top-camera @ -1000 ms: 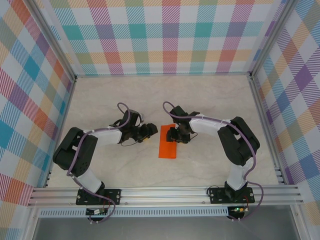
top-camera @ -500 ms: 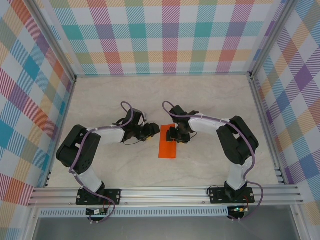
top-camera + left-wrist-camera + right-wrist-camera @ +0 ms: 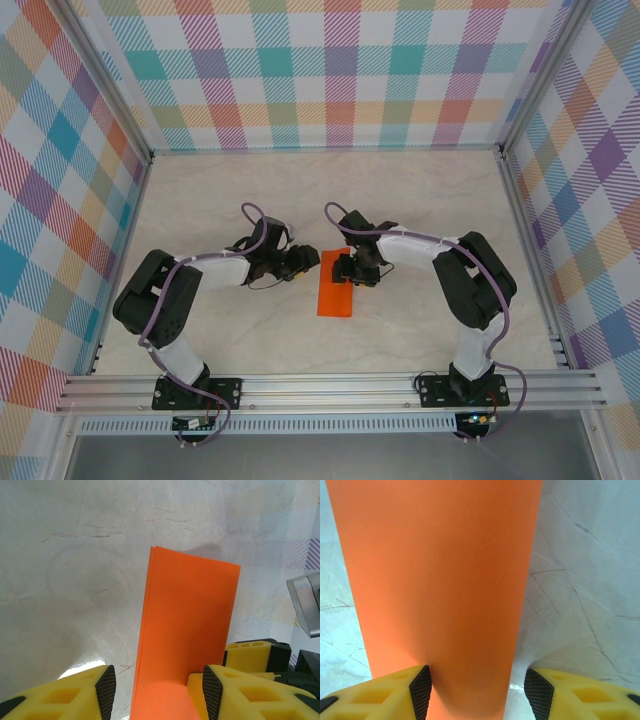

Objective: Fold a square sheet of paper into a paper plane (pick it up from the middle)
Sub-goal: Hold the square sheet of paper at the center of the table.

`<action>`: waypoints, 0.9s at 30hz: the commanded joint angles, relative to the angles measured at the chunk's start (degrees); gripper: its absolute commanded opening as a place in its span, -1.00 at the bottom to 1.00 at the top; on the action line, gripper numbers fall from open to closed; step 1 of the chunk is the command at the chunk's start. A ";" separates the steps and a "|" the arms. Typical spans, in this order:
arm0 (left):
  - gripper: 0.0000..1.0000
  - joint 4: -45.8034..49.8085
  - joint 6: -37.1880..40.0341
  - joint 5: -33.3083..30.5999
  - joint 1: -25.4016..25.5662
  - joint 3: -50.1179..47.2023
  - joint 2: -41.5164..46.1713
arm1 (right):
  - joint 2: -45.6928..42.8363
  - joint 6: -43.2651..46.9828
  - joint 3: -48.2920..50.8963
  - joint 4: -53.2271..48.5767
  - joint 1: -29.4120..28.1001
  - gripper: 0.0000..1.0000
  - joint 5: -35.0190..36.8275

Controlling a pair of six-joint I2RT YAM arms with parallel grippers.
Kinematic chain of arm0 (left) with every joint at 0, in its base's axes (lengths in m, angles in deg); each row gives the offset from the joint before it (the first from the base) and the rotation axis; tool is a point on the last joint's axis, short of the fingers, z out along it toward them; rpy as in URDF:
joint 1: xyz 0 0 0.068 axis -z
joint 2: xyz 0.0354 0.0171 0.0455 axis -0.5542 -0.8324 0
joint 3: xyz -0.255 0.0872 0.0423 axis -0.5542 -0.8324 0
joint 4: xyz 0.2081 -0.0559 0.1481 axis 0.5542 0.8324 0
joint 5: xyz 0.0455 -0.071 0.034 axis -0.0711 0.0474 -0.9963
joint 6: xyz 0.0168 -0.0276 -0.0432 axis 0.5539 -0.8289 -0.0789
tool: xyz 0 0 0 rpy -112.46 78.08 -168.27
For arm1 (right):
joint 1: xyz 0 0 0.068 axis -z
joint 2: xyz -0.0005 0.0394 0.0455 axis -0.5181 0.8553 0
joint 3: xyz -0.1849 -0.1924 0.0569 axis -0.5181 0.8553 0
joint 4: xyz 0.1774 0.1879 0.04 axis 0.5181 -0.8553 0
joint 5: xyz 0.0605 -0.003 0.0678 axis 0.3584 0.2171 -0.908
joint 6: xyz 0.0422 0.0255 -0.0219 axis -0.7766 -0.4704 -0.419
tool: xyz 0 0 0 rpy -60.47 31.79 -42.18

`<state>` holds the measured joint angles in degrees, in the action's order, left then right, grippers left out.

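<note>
I am holding both claws spread. My left claw [image 3: 298,262] is hanging just beside the far end of the square sheet of paper [image 3: 336,295], and my right claw [image 3: 350,268] is sitting over that same end. Neither is pinching anything, as far as I can judge.

The sheet is lying flat on the counter [image 3: 420,200] between my two arms, doubled into a narrow strip. Its long axis is running from the near edge toward the far wall, with the far end leaning slightly to my right. No nose is showing yet, so it is pointing nowhere in particular.

From my left wrist, the paper [image 3: 190,610] is reaching away between the pads of the left claw [image 3: 157,680], and two layers are showing along one long side (the open edges, I am guessing). From my right wrist, the strip [image 3: 440,570] is filling most of the gap of the right claw [image 3: 477,680].

Here is what I am worrying about. If I am closing across the width, the thin paper could buckle instead of being gripped. If one pad is dragging on the top layer, the two layers could be sliding out of line and spoiling the crease. With both claws crowding one end, they could also be bumping each other, or skating the whole strip across the smooth counter.
</note>
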<state>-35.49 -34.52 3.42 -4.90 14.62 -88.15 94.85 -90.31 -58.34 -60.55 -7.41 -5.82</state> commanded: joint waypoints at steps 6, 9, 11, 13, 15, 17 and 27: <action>-0.04 -2.96 -1.32 1.64 1.02 1.44 -2.51 | 8.00 1.26 3.68 2.15 -0.68 0.17 -0.87; -0.07 -3.04 -1.31 1.85 1.29 1.68 -2.70 | 8.44 0.45 3.51 1.80 -0.68 0.18 -0.59; -0.09 -3.04 -1.26 2.00 1.46 1.92 -2.81 | 8.61 0.22 3.52 1.80 -0.65 0.18 -0.63; -0.12 -3.21 -1.32 2.34 1.70 2.31 -3.16 | 8.87 0.17 3.42 1.76 -0.69 0.18 -0.85; -0.17 -3.46 -1.58 2.78 1.98 2.62 -3.63 | 9.06 -0.11 3.31 1.58 -0.68 0.18 -0.83; -0.21 -3.57 -1.64 2.92 2.24 2.88 -3.93 | 9.19 -0.44 3.24 1.43 -0.68 0.18 -0.77; -0.49 -2.30 -1.60 3.53 3.15 4.49 -6.24 | 9.62 -0.61 3.59 1.85 -0.64 0.17 -1.22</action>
<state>-37.92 -36.29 5.97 -2.59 17.38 -93.33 95.88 -91.01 -59.08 -61.47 -7.39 -5.84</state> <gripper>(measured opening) 0.262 0.585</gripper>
